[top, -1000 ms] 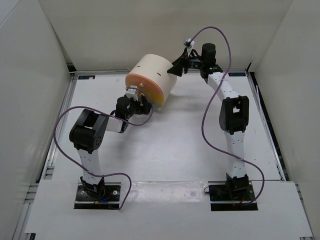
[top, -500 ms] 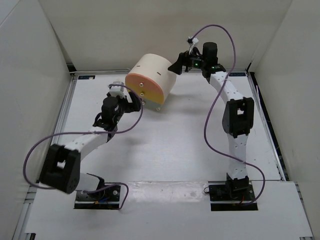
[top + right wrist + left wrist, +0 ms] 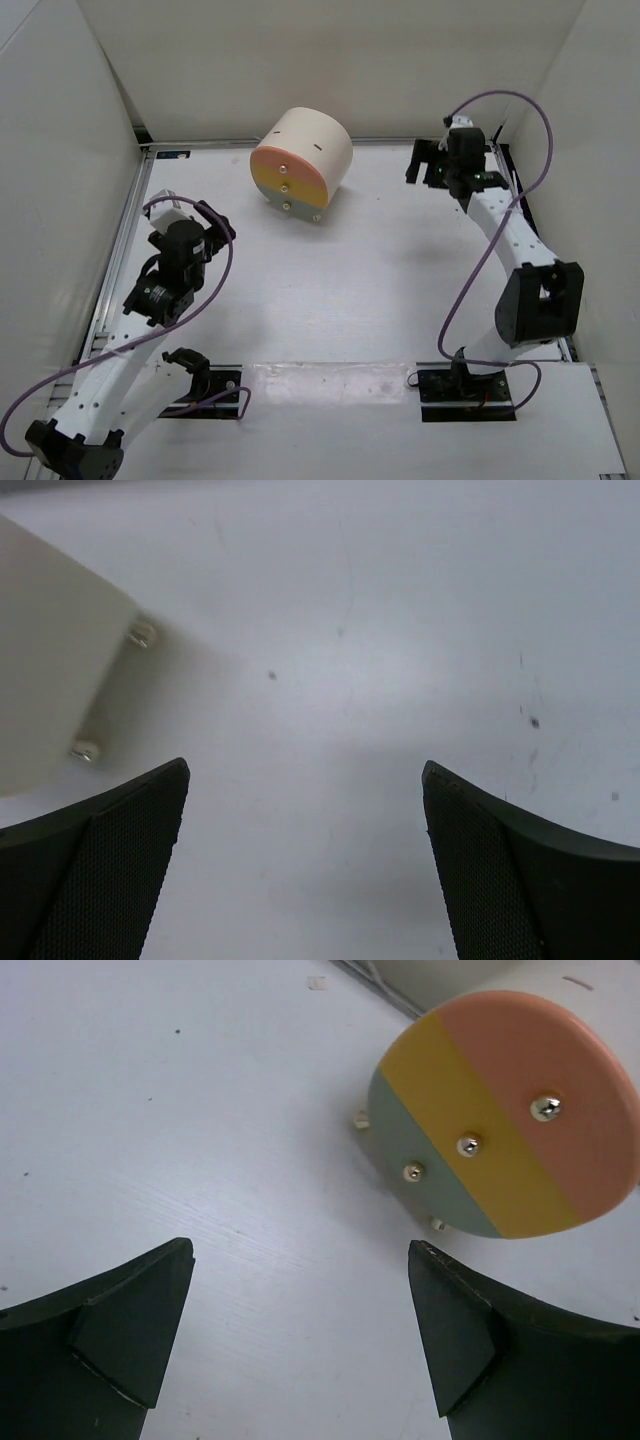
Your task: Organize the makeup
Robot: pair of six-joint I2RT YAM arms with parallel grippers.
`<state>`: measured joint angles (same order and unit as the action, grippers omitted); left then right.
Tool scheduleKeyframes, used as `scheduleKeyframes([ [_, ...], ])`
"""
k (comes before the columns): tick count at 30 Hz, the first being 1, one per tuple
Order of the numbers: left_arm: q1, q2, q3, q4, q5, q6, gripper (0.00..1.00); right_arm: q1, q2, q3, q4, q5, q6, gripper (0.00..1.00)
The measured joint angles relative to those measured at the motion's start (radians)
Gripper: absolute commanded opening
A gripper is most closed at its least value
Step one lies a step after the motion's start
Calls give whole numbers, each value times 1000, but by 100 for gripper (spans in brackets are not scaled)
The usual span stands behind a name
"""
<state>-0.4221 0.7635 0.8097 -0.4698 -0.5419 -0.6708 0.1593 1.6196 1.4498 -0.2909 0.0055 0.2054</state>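
Top external view: the white surface [image 3: 350, 290] is filling the frame between pale walls [image 3: 60, 150], with both arms reaching out from its near edge.
Left arm: the left arm [image 3: 130, 340] is stretching up along the left side of the surface, well apart from the box.
Right arm: the right arm [image 3: 505, 225] is bending up the right side, its wrist sitting near the far right corner.
Cylinder box: the cream cylinder box [image 3: 315, 140] is resting on its side at the far middle of the surface, its round face turning toward the near left.
Cables: purple cables [image 3: 228, 262] are looping off each arm.
Left pincer: the left pincer [image 3: 298, 1250] is standing wide, gripping nothing, hanging over bare surface and pointing at the box's face.
Right pincer: the right pincer [image 3: 305, 768] is also gaping wide and carrying nothing, hovering over bare surface with the box's cream underside at its left.
Drawer fronts: the drawer fronts [image 3: 480, 1120] are showing as peach, yellow and grey-green bands, all sitting flush.
Knobs: three metal knobs [image 3: 468, 1145] are lining up, one on each band.
Feet: small feet [image 3: 143, 633] are propping the box on the surface.
Makeup: the makeup is not showing in any view; whether it is lying inside the box, I cannot tell.
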Motion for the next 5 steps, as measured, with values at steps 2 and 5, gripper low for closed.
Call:
scheduleKeyframes([
  [2, 0, 2, 19, -54, -20, -15, 98, 6, -69, -123, -13, 58, 9, 99],
  [5, 0, 30, 41, -103, -32, -23, 98, 12, -128, -226, -28, 97, 19, 99],
])
